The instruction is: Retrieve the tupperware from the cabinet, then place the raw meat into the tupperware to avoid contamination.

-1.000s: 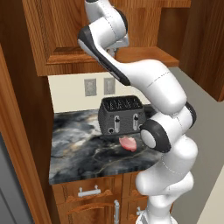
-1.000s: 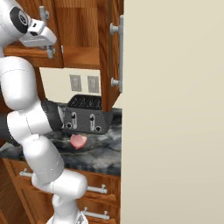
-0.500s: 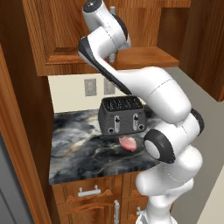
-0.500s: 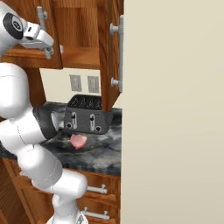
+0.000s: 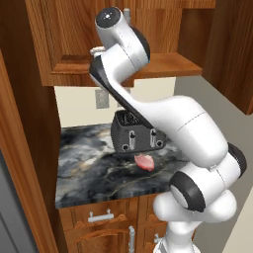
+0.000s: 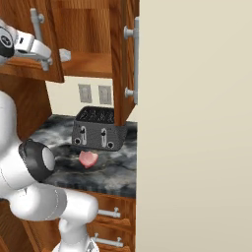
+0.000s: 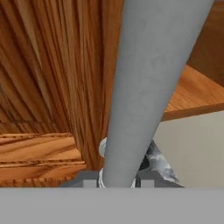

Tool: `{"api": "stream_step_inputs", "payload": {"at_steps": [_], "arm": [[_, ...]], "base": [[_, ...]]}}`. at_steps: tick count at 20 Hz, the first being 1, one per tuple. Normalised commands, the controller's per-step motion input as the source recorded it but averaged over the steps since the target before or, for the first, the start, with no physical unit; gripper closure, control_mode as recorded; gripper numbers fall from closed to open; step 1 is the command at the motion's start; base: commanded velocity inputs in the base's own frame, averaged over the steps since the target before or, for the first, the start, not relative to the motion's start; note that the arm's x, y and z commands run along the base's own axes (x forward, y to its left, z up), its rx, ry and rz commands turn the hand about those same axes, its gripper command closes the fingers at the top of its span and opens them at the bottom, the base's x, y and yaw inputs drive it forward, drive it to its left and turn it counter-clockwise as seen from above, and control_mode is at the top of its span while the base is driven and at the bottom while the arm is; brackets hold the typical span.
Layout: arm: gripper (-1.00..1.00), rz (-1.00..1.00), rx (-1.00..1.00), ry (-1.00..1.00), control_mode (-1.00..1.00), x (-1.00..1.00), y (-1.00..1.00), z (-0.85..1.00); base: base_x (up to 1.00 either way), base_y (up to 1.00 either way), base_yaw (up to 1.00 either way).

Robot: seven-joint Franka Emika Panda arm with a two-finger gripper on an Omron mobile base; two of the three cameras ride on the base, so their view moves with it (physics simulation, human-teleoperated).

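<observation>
While raised, arm (image 5: 163,118), fingers (image 7: 146,180) astride cabinet handle (image 7: 144,87)

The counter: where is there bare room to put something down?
The dark marble counter is bare left of the toaster, out to the wooden side panel, and along its front edge. It is crowded by the raw meat, right before the toaster.

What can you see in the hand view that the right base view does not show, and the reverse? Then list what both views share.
Hand view: the cabinet handle up close, running between the tool's fingertips. Right base view: the toaster, the raw meat on the counter, wall outlets, lower drawers. Both: the reddish-brown cabinet and the tool at its grey bar handle.
</observation>
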Motion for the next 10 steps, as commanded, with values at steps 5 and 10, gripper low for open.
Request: {"api": "stream_step_inputs", "payload": {"at_steps": [5,10], "arm": [[1.00,0.01,-0.01,-0.01,-1.00,-0.36,0.57,0.00],[1.00,0.00,-0.03,0.00,-1.00,-0.35,0.62,0.00]], "base": [[0.00,0.00,0.00],[0.00,0.00,0.00]]}}
